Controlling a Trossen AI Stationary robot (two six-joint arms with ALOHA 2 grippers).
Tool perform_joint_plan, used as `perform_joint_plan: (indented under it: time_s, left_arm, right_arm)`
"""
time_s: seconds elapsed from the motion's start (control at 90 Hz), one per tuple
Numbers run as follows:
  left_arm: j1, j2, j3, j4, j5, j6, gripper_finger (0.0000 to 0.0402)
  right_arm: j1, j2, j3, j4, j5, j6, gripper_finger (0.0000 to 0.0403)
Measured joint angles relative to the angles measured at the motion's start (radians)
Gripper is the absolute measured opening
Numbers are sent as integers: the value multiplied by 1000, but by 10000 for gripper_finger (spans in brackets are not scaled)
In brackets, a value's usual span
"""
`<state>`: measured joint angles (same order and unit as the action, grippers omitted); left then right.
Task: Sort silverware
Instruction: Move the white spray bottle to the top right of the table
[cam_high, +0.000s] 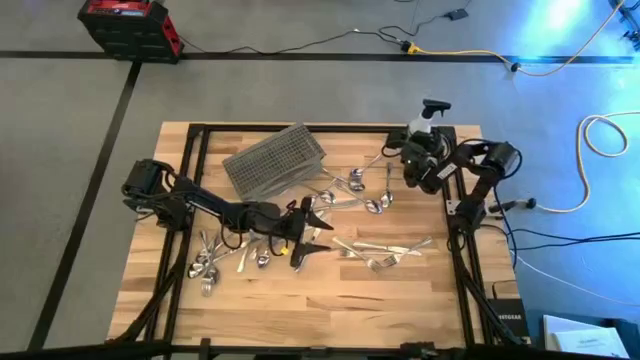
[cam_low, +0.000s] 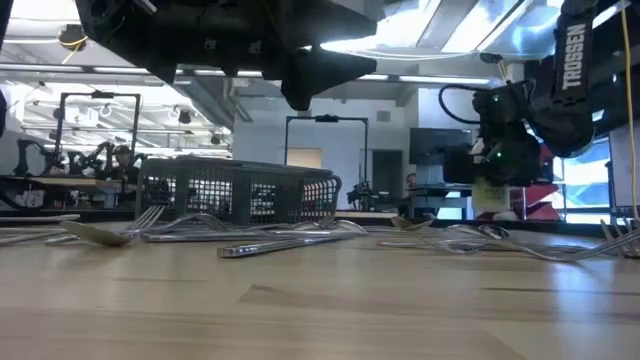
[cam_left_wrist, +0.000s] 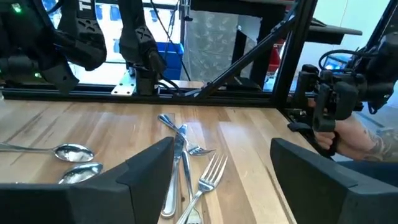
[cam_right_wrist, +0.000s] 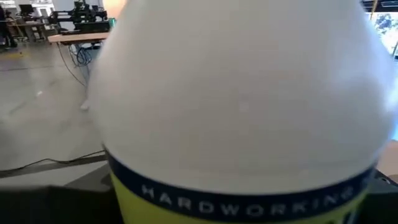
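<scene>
Overhead: wooden bench (cam_high: 300, 310) w/ two dark arms. The left gripper (cam_high: 307, 232) is held near bench centre, jaws released and spread wide, nothing grasped. The right gripper (cam_high: 415, 152) is parked at the far right corner by a white bottle (cam_high: 425, 118); the bottle is held.

Risks, as judged:
- Forks (cam_left_wrist: 211, 174) below the left gripper are crossed and touching, so two could be pinched at once, or one could be dragged along and the groups mixed.
- Pieces lie thin and flat on the wood; if the jaws are closed too high, a fork could be missed or could slip out.
- Spoons (cam_left_wrist: 73, 151) just beside could be nudged by an outer finger.

Silverware (cam_high: 385, 250): slim shiny metal forks and spoons, scattered in three loose groups. One is seen at the left front by the left arm, one mid-bench just beside the basket (cam_high: 275, 160), one right of centre. Most pieces overlap. None can be seen in the basket, a gray mesh one set askew at the back.
</scene>
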<state>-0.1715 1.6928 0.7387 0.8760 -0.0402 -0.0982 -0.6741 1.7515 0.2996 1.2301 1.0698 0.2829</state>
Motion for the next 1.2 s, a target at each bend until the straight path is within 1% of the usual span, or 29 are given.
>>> perform_joint_plan:
  time_s: [0.344,1.056,1.2]
  left_arm:
    - [0,0,0,-1,0,1,254]
    - [0,0,0,-3,0,2,254]
    - [0,0,0,-3,0,2,254]
  right_arm:
    - [0,0,0,-12,1,-3,273]
    - [0,0,1,-21,-34,-3,273]
    - [0,-1,1,-15,-36,-30,273]
